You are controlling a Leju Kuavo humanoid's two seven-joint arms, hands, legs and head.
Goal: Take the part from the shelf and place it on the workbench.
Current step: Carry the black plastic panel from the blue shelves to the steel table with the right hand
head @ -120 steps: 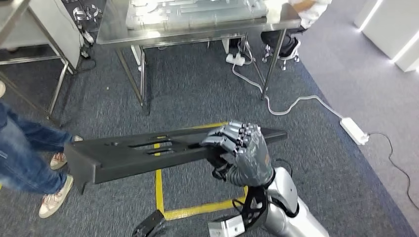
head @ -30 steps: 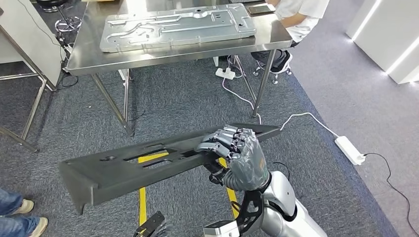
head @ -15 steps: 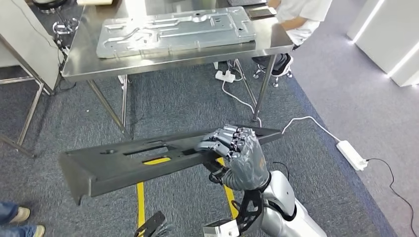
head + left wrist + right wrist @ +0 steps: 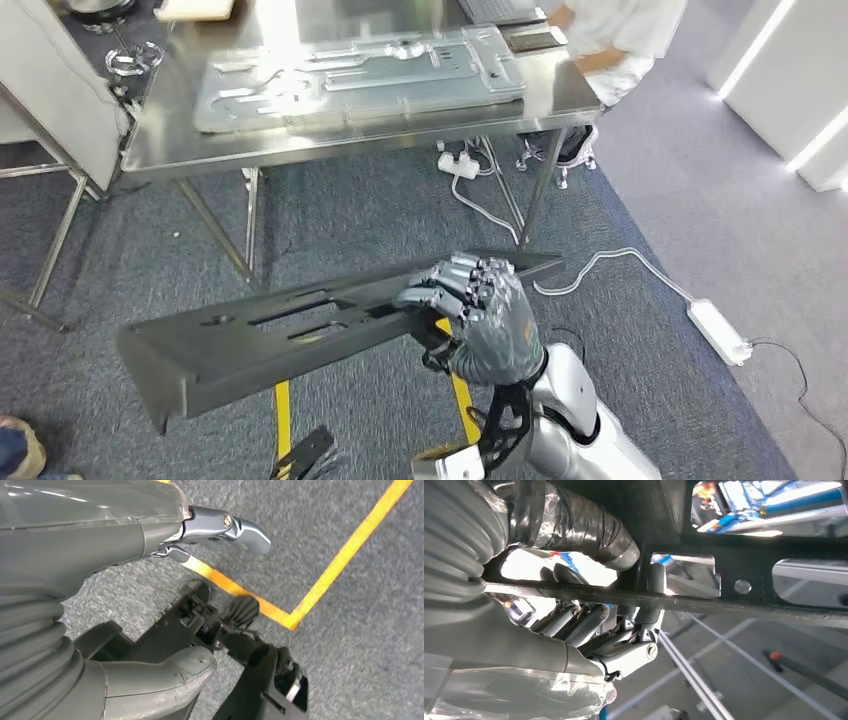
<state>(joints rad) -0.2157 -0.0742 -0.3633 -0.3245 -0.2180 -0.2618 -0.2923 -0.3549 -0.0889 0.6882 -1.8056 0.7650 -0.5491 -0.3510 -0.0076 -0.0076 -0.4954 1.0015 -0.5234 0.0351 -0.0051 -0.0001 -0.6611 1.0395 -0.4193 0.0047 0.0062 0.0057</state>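
Note:
A long black metal part [image 4: 260, 335] with slots and holes is held level in front of me, above the carpet. My right hand [image 4: 480, 310] grips it near its right end, fingers curled over the top edge. From below, the right wrist view shows the same part [image 4: 724, 535] with the right hand [image 4: 589, 625] wrapped around its flange. The steel workbench [image 4: 400, 135] stands ahead, across a stretch of carpet. My left hand [image 4: 75, 545] hangs over the floor with its thumb [image 4: 160, 675] apart from the fingers and nothing in it.
A large silver stamped plate [image 4: 360, 75] covers much of the workbench top. A person in white [image 4: 620, 30] sits at its far right corner. Cables and a power strip [image 4: 720, 330] lie on the carpet to the right. Yellow floor tape [image 4: 283, 410] runs below the part.
The whole view has shifted as I walk: the workbench shows more fully and the person in jeans has slid out at the left. The part stays in my right hand.

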